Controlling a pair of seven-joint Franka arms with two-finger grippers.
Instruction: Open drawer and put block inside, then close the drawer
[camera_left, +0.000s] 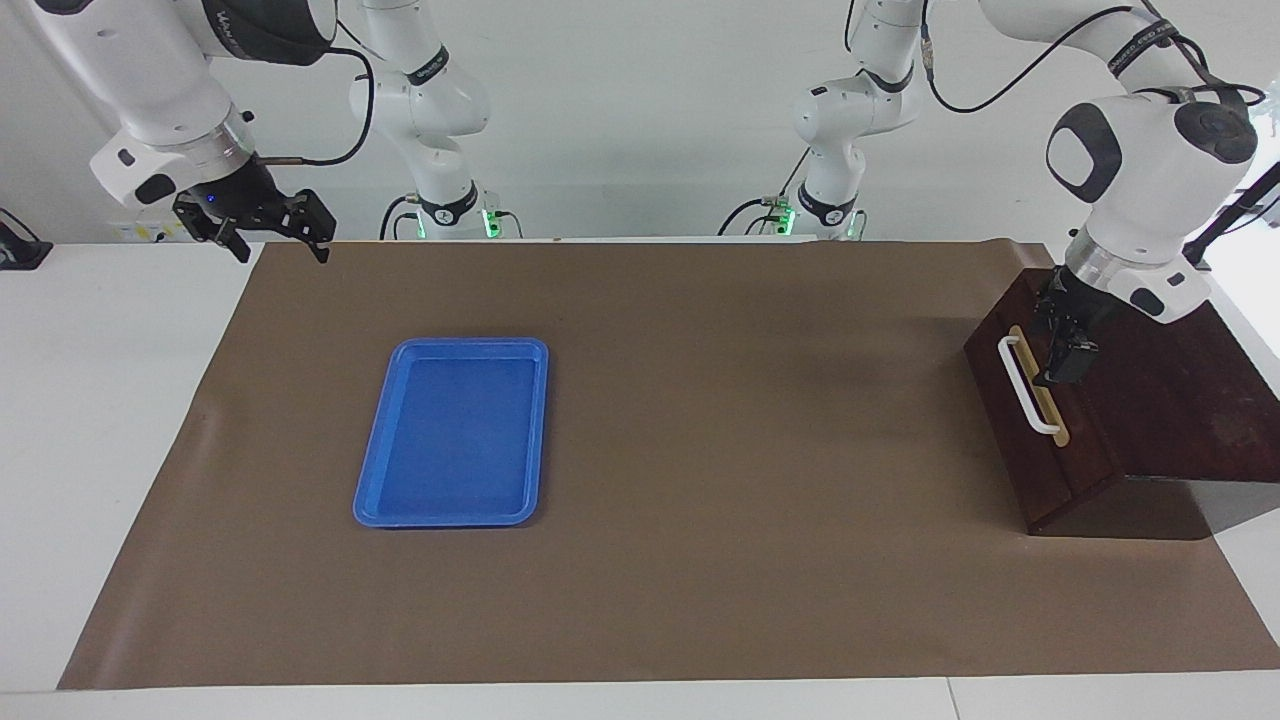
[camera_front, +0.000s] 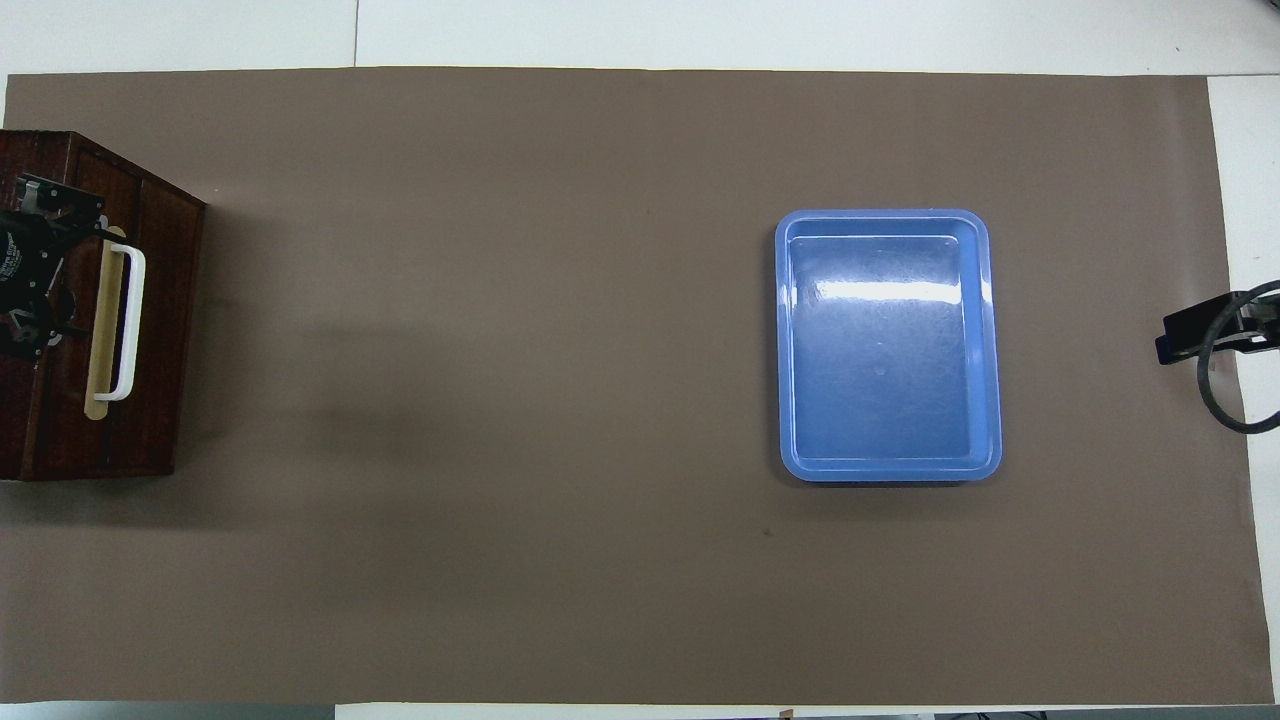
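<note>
The dark brown drawer (camera_left: 1010, 440) sits pushed in, its front level with its dark wooden box (camera_left: 1180, 400) at the left arm's end of the table. Its white bar handle (camera_left: 1028, 385) on the tan strip faces the table's middle. No pale interior shows. My left gripper (camera_left: 1065, 362) hangs just over the box's top edge, close beside the handle, and also shows in the overhead view (camera_front: 35, 290). The yellow block is hidden. My right gripper (camera_left: 281, 250) is open and empty, waiting in the air above the brown mat's edge at the right arm's end.
A flat blue tray (camera_left: 470, 345), empty, lies on the brown mat (camera_left: 750, 450) toward the right arm's end; it also shows in the overhead view (camera_front: 880, 215). White table (camera_left: 100, 450) borders the mat.
</note>
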